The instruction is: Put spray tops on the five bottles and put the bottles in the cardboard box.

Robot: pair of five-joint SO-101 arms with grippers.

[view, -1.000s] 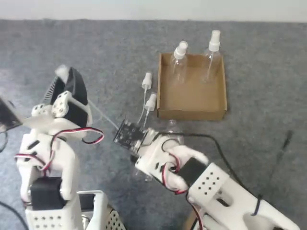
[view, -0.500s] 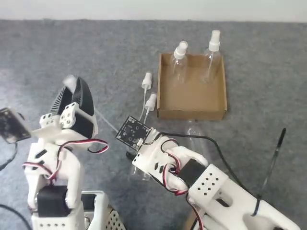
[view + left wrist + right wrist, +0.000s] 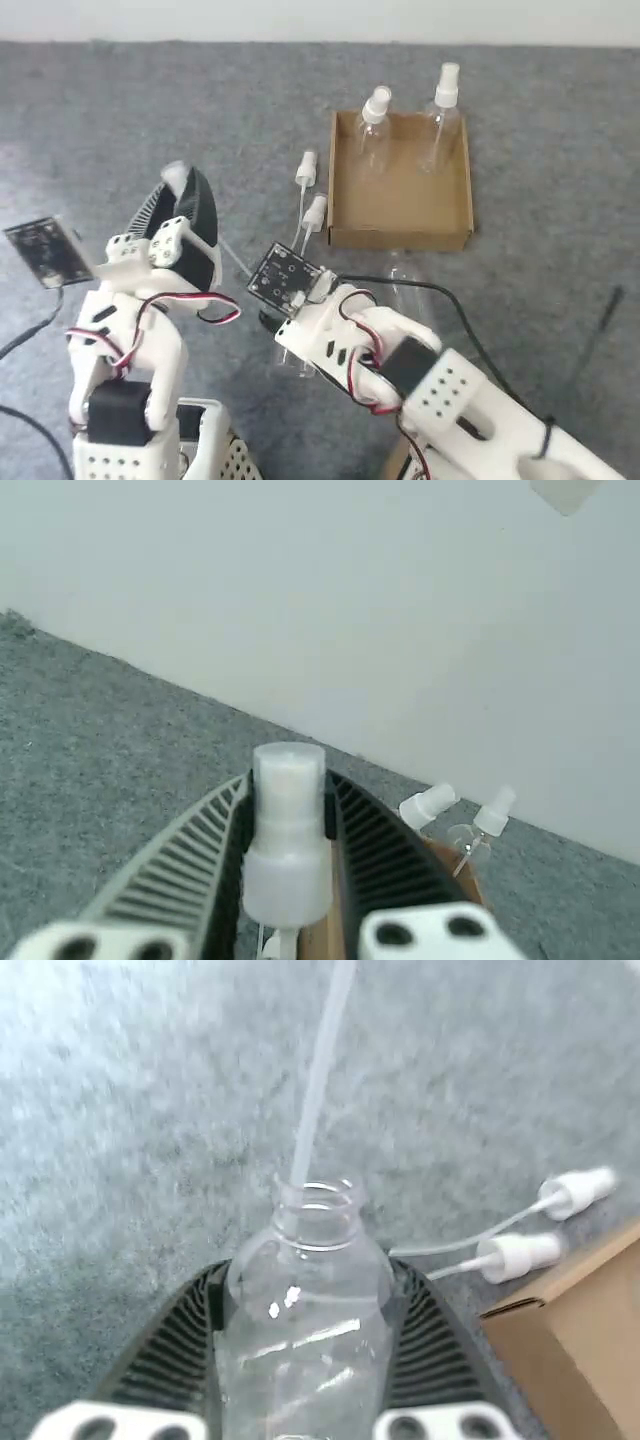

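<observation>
My left gripper [image 3: 288, 815] is shut on a white spray top [image 3: 288, 850]; in the high view it hangs at the left [image 3: 180, 185], and the top's thin tube [image 3: 228, 255] slants down toward the right arm. My right gripper [image 3: 308, 1278] is shut on a clear open bottle [image 3: 305, 1300], held low near the table's front [image 3: 292, 352]. The tube [image 3: 320, 1080] ends at the bottle's mouth [image 3: 318, 1198]. The cardboard box [image 3: 400, 238] stands at the back with two capped bottles [image 3: 374, 130] [image 3: 441, 115] upright in it.
Two loose spray tops [image 3: 306, 168] [image 3: 315, 212] lie just left of the box, also beside the box corner in the right wrist view [image 3: 575, 1190] [image 3: 520, 1253]. Another clear bottle [image 3: 408, 285] lies in front of the box. Grey carpet covers the table.
My left arm has swung right and forward with the spray top, bringing its tube to the bottle's mouth. My right arm held the bottle nearly still.
</observation>
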